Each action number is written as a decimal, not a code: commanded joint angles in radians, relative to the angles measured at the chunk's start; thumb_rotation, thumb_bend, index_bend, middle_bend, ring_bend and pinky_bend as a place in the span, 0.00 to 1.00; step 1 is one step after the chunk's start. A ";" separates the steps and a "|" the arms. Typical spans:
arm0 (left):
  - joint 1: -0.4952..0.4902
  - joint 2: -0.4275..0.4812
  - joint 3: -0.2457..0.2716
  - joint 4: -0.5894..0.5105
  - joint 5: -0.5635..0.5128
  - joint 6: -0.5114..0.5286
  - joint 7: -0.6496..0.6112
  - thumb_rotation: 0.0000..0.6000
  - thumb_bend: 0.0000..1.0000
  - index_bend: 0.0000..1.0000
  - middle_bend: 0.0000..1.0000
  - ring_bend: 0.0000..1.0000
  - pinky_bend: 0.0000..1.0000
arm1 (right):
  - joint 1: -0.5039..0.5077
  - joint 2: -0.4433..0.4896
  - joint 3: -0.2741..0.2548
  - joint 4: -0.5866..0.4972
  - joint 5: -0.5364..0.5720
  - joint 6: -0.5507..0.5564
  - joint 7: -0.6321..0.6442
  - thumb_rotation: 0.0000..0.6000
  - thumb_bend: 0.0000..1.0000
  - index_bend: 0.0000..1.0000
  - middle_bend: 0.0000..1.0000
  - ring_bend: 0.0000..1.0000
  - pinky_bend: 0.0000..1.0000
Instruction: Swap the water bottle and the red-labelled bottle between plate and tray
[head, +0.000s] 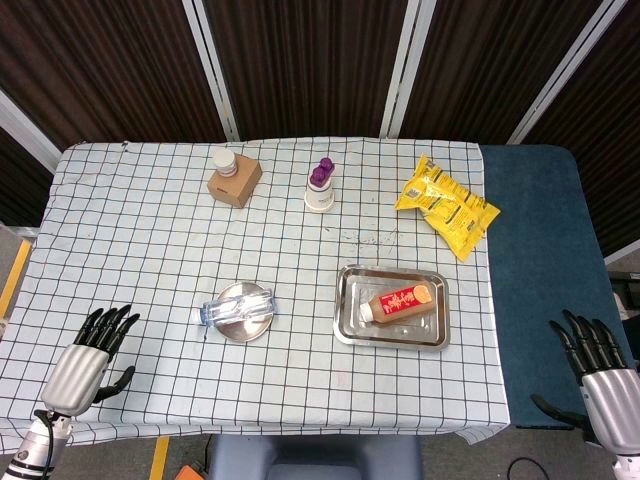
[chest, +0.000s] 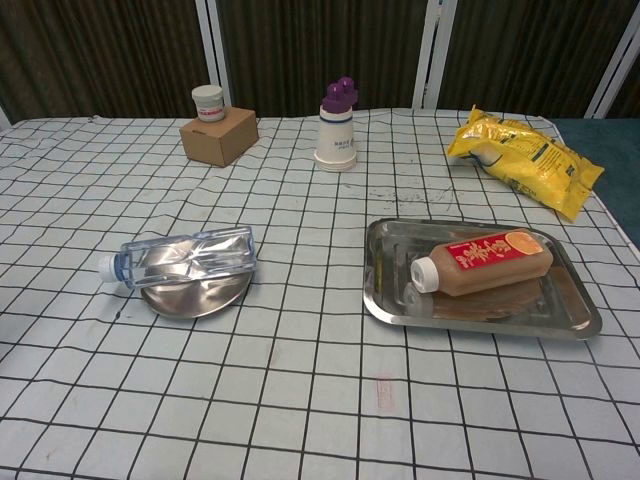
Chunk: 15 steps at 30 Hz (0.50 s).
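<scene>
A clear water bottle (head: 234, 307) (chest: 186, 257) lies on its side across a small round metal plate (head: 247, 325) (chest: 190, 298), cap pointing left. A red-labelled bottle (head: 400, 302) (chest: 483, 261) of brown drink lies in a rectangular metal tray (head: 350, 325) (chest: 390, 290), white cap toward the left. My left hand (head: 92, 354) hovers open at the table's front left corner, fingers spread, holding nothing. Off the table's right side, over the blue surface, my right hand (head: 600, 366) is open too. Neither hand shows in the chest view.
At the back stand a cardboard box (head: 235, 182) (chest: 218, 136) with a white jar (head: 225, 160) (chest: 208, 102) on it and a white cup with a purple top (head: 320, 186) (chest: 337, 128). A yellow snack bag (head: 446, 206) (chest: 525, 158) lies back right. A checked cloth covers the table.
</scene>
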 joint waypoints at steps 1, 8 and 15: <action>-0.001 -0.011 0.000 0.005 -0.002 -0.006 0.017 1.00 0.38 0.00 0.00 0.00 0.04 | 0.004 0.001 0.002 0.001 0.001 -0.006 0.004 1.00 0.12 0.00 0.00 0.00 0.00; -0.030 -0.058 0.003 0.007 0.018 -0.044 0.018 1.00 0.38 0.00 0.00 0.00 0.04 | -0.004 0.017 -0.004 -0.006 -0.004 -0.003 0.014 1.00 0.12 0.00 0.00 0.00 0.00; -0.149 -0.126 -0.065 -0.010 -0.034 -0.205 0.032 1.00 0.38 0.00 0.00 0.00 0.04 | -0.009 0.020 -0.003 -0.008 -0.003 -0.001 0.017 1.00 0.12 0.00 0.00 0.00 0.00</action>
